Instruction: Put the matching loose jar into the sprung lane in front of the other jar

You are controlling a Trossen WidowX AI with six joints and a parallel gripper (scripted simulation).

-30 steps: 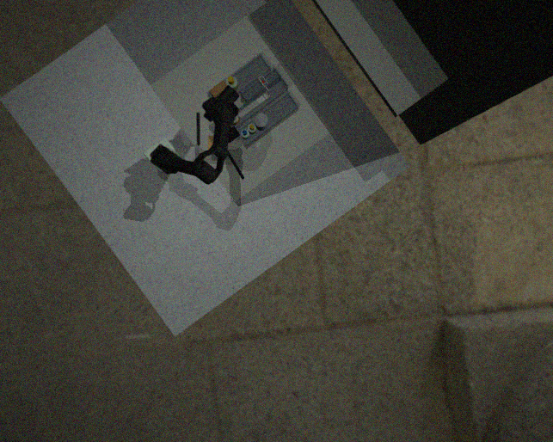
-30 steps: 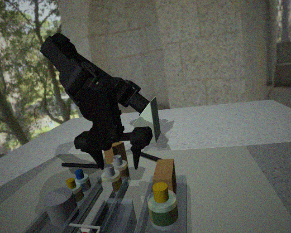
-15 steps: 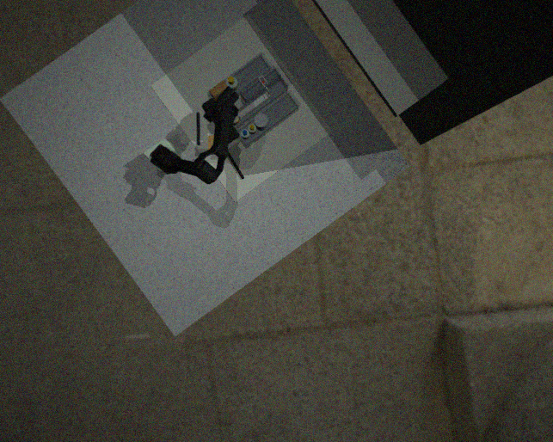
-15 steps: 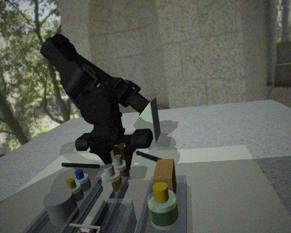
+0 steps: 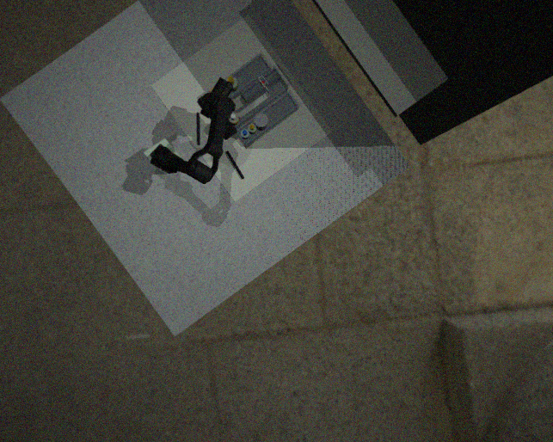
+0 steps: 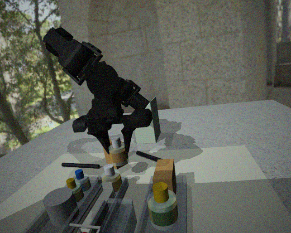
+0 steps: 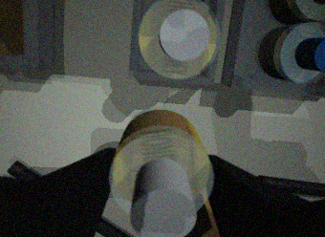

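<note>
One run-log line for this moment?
phase: grasp | claw: shut on loose grey-capped, orange-banded jar | matching jar: in lane | insertion: not yet done

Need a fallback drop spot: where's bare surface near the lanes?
Bare mat right of the orange block, towards the table's far edge. Crowded left of the sprung lane: blue-capped jar, yellow-capped jar, grey cylinder. Gripper holds the grey-capped jar.

Grey-capped, orange-banded jar (image 7: 160,183) between dark fingers, matching lane jar (image 7: 179,37) just ahead.
</note>
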